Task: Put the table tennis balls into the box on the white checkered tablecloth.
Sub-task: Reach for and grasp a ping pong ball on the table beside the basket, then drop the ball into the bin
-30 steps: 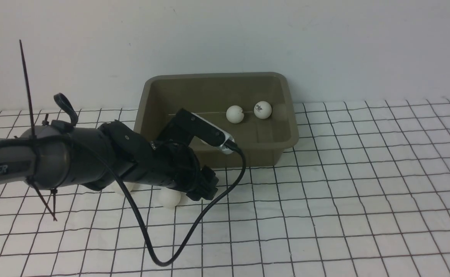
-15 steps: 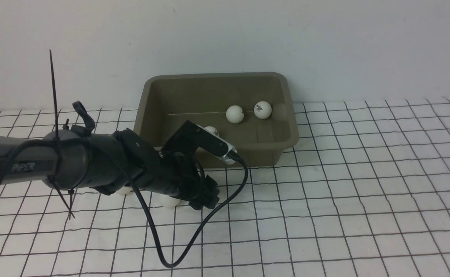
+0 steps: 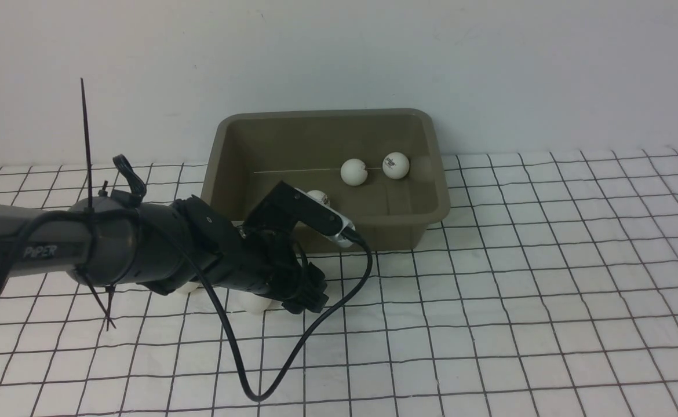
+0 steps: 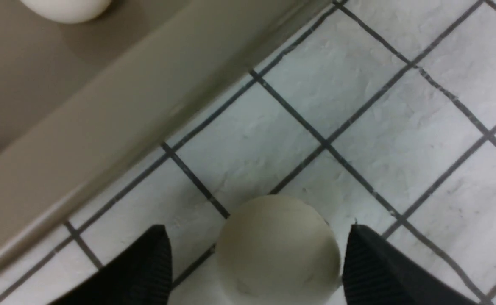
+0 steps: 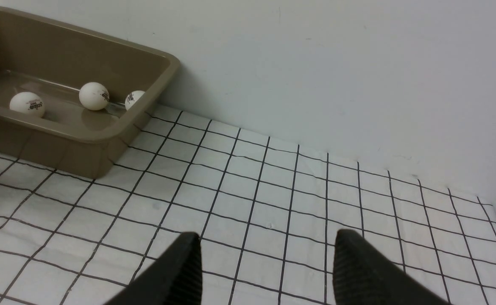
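Stretched in from 9 o'clock toward 4 with left arm (image 3: 113, 255), left gripper (image 4: 256, 231) parted; right gripper (image 5: 267, 237) parted too.

Ball (image 4: 277, 250) within parted end effector (image 4: 256, 237), near box (image 4: 104, 114).

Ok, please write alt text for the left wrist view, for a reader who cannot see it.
A white ball lies on the checkered cloth between the left gripper's open black fingers, a gap on one side. The box rim runs nearby, another ball inside.
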